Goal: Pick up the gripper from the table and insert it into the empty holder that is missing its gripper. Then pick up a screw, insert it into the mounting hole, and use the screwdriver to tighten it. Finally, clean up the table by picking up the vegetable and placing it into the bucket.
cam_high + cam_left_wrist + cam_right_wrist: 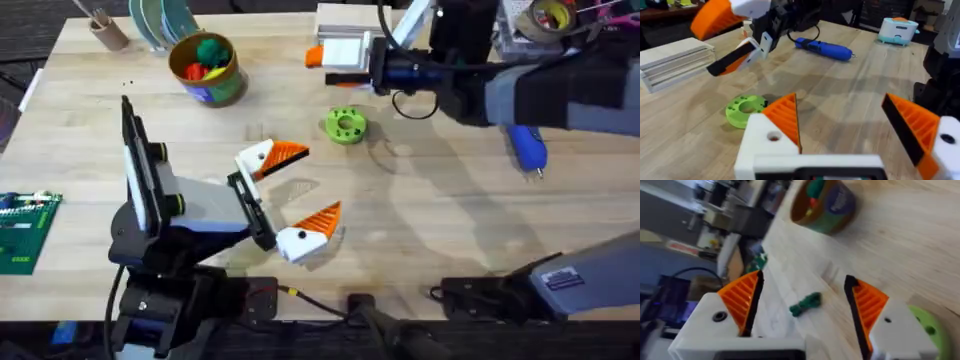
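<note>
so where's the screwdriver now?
In the overhead view the blue screwdriver lies on the table's right side, right of the green ring, just below the right arm.

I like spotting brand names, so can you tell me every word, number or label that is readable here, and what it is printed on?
None can be read.
The bucket has a blue-green label: print too blurred to read.
The green circuit board at the table's left edge carries white markings: too small to read.
The label on the right arm's base: too small to read.

Matt wooden table (pixel 430 230); glossy blue plastic screwdriver (pixel 824 48).
</note>
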